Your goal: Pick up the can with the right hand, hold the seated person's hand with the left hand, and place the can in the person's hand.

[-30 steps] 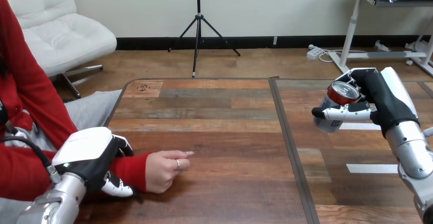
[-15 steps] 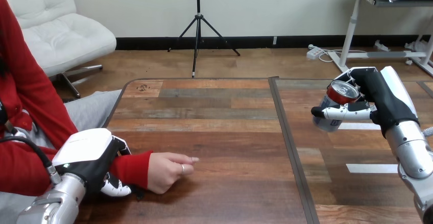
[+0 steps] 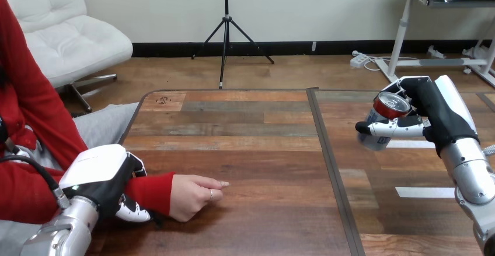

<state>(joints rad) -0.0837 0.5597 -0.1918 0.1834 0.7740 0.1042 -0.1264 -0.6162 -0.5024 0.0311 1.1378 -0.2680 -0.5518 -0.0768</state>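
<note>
Person's hand point(image 3: 195, 196) edged right, wrist point(image 3: 153, 193) in left hand point(image 3: 99, 177); right hand point(image 3: 435, 116) grips can point(image 3: 379, 122).

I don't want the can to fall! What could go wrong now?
1. The person's hand lies on the table with fingers curled, not palm up, so the can may have nowhere to land.
2. The can sits tilted in the right hand, far across the table; it might slip on the way.
3. The left hand grips the person's wrist; a tug could shift the target.
</note>
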